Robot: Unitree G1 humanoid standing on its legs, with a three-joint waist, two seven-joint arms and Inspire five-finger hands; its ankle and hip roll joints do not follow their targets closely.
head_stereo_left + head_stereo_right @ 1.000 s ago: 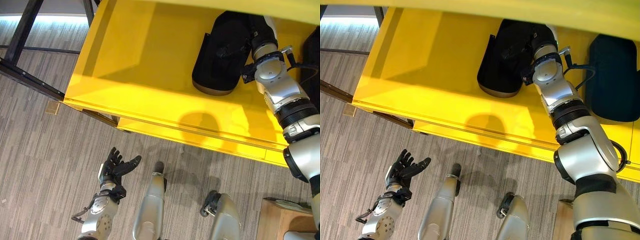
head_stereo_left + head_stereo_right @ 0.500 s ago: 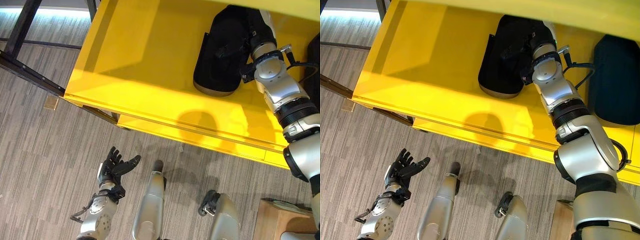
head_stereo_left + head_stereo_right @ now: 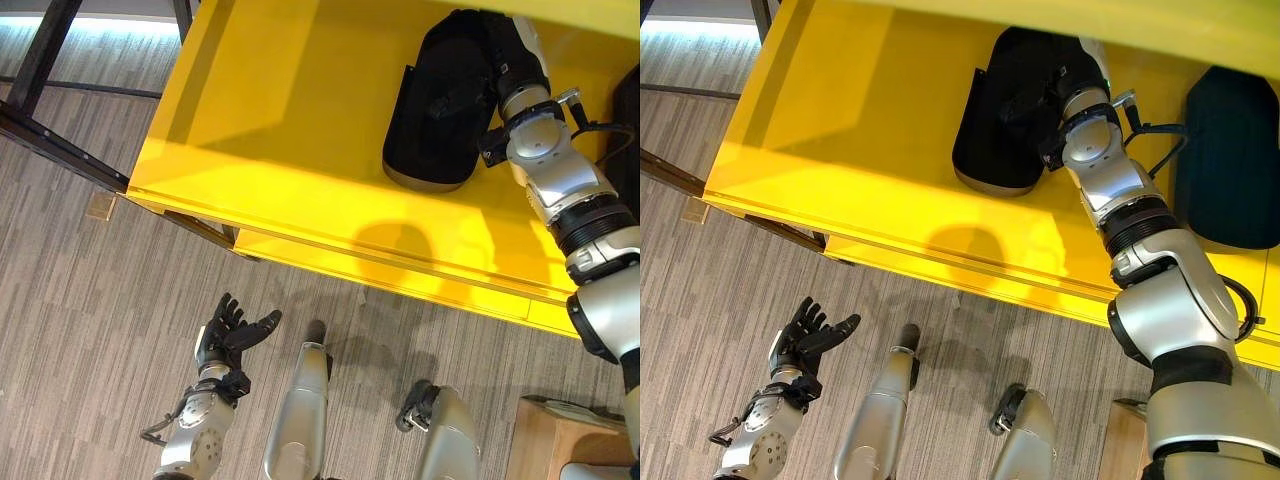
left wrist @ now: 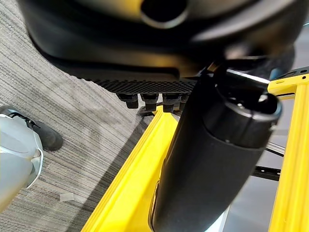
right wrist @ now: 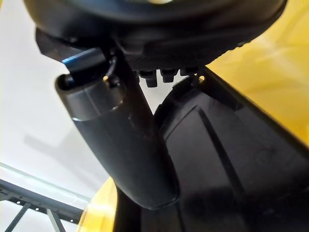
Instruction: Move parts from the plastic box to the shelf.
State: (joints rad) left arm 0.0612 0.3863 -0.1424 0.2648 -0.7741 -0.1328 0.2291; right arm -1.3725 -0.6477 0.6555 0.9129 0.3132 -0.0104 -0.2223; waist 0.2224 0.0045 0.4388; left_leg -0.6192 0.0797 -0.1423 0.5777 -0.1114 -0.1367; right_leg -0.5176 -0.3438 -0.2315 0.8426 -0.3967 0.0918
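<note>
Black part (image 3: 440, 100) on the yellow shelf (image 3: 290, 110), right hand on it

Low at the left, the left hand (image 3: 232, 336) hangs over the carpet with fingers spread and holding nothing; at the right, the right hand (image 3: 1055, 85) lies against the part, though whether its fingers grip it I cannot tell. Best to set the part flat, clear of the second black part (image 3: 1230, 160), before letting go

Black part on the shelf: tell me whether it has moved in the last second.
Yes, slightly. The black part has slid left along the yellow shelf, further from the second dark part, with the right hand against it.
</note>
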